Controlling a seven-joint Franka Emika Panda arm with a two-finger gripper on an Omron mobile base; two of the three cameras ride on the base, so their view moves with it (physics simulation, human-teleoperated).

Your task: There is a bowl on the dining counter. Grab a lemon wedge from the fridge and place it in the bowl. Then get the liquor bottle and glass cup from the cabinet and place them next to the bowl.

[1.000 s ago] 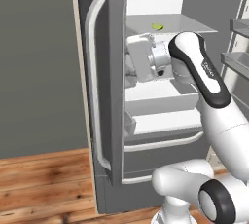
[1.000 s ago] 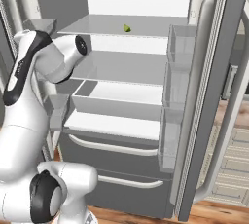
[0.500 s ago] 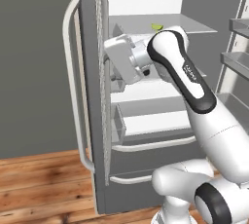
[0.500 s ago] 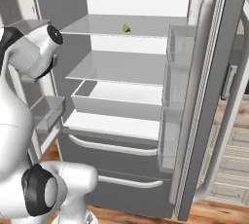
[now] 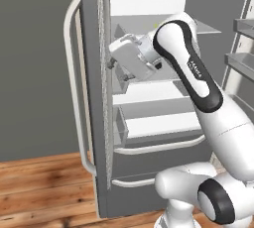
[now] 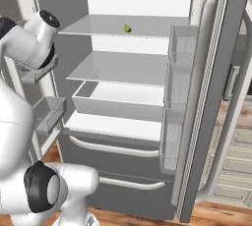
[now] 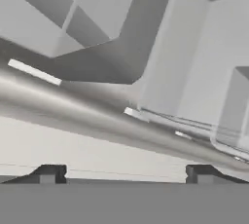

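Here the fridge (image 6: 123,136) stood with both French doors swung wide, a tall dark-grey cabinet with a white interior of pale shelves, a crisper box beneath them and two drawers below, each with a long curved white pull. The lemon wedge (image 6: 127,28) sat on the top shelf, toward the middle and near the front edge: a tiny yellow-green piece, small against the bare shelf around it, with nothing touching it. In the left base view a sliver of the same yellow-green showed just above the arm's upper link, at the shelf's edge. The right door (image 6: 206,97) carried clear bins on its inner face; the left door (image 5: 92,98) showed its grey outer skin, its ribbed edge seal and its long white handle (image 5: 72,88). The gripper (image 5: 113,63) was up at the inner edge of that left door, at about the height of the upper shelves and well apart from the wedge. In the hand view its two dark fingertips (image 7: 48,173) stood far apart at the bottom, spread wide with nothing between them, and it looked onto pale grey fridge surfaces seen very close. A wooden floor (image 5: 44,187) lay below.
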